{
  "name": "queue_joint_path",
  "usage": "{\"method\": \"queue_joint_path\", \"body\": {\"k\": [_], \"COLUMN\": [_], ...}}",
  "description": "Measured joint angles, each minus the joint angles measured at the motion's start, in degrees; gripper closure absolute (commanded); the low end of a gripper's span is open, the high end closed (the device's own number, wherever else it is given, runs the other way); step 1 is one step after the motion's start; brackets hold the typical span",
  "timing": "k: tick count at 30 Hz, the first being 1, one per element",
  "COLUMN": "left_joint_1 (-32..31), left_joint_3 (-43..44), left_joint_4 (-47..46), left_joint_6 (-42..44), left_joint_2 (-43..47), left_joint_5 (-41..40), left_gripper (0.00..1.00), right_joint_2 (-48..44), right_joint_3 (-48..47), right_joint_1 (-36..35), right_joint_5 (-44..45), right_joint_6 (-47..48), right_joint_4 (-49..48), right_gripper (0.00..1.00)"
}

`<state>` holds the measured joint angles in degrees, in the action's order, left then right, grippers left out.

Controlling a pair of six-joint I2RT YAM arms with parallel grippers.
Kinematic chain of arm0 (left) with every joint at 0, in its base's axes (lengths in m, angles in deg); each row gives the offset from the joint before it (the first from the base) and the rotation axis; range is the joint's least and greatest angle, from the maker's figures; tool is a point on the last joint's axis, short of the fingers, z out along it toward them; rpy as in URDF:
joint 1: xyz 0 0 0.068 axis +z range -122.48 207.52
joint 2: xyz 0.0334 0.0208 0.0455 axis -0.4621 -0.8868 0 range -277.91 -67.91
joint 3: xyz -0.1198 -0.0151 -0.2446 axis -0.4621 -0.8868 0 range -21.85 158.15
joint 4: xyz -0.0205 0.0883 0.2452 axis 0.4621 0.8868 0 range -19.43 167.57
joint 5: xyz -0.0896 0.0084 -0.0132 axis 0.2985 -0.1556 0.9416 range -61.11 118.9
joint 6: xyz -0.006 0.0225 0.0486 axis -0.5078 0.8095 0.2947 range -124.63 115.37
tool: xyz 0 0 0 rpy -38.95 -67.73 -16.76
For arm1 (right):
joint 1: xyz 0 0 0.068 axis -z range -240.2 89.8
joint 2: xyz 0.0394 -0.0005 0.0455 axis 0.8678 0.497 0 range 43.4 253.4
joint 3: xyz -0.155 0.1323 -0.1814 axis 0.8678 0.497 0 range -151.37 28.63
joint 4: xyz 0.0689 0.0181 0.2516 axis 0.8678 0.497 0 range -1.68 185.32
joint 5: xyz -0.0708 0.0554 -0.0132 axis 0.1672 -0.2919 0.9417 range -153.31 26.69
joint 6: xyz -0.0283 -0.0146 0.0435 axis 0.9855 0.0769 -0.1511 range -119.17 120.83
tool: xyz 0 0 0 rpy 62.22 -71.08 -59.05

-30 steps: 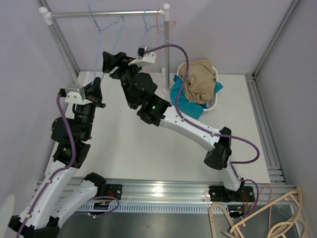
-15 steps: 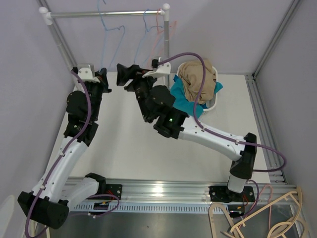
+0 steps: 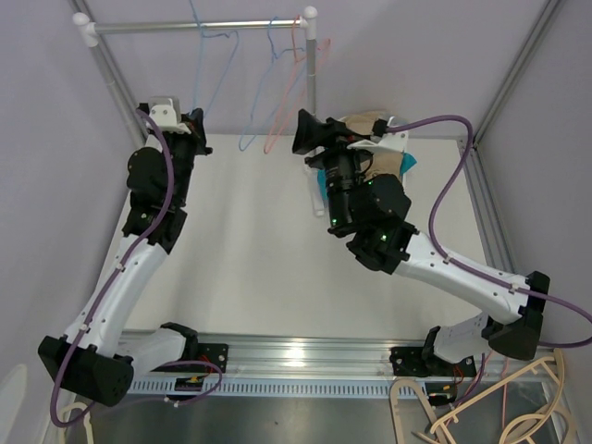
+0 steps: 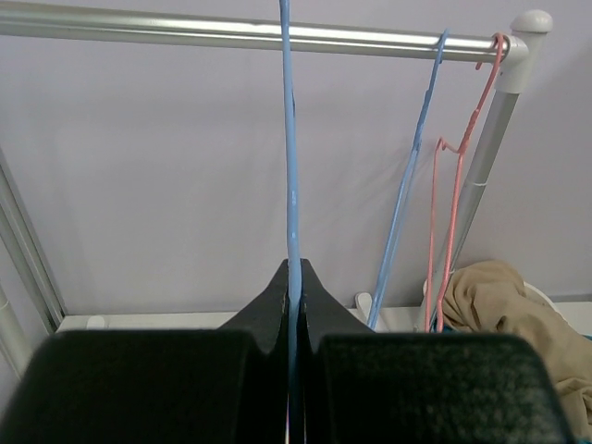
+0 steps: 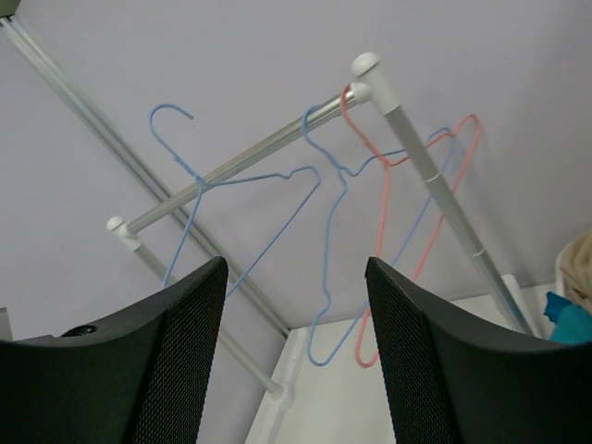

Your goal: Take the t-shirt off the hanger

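Note:
No t-shirt hangs on any hanger. A tan t-shirt (image 3: 361, 120) lies at the back right, mostly hidden by my right arm; it also shows in the left wrist view (image 4: 490, 296). My left gripper (image 3: 191, 129) is shut on a bare blue hanger (image 3: 215, 55), its wire (image 4: 289, 166) pinched between the fingers (image 4: 293, 277) just below the rail (image 4: 185, 26). My right gripper (image 3: 310, 134) is open and empty (image 5: 296, 351) and faces the rail from the right.
A second blue hanger (image 3: 264, 92) and a pink hanger (image 3: 287, 102) hang bare at the rail's right end by the upright post (image 3: 312, 65). A teal garment (image 5: 569, 314) lies beside the tan shirt. Frame posts stand at the table's back corners.
My left gripper moved toward the rail with the blue hanger. My right arm swung right, away from the hanger, to above the shirts at the back right.

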<state>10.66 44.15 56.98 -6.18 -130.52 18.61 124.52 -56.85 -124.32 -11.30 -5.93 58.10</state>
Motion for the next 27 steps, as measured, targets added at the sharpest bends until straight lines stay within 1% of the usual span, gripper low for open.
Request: {"method": "queue_joint_path", "body": {"k": [8,16,27], "left_joint_1": [0.02,0.02,0.02], "left_joint_3": [1.84,6.25,7.54], "left_joint_4": [1.95,6.73,9.18], "left_joint_6": [-0.04,-0.81,-1.97], "left_joint_2": [-4.52,-7.69,-8.63], "left_joint_5": [0.24,-0.31,-1.01], "left_gripper": [0.99,0.99,0.99], "right_joint_2": [-6.1,-6.71,-7.93], "right_joint_3": [6.01,8.15,10.82], "right_joint_1": [3.96,5.81,6.88], "right_joint_5": [0.7,0.61,0.46], "right_joint_6": [-2.4,-5.38,-8.48], "right_joint_4": [1.03,3.17,5.55], "right_gripper": [0.34,0.34,0.34]}}
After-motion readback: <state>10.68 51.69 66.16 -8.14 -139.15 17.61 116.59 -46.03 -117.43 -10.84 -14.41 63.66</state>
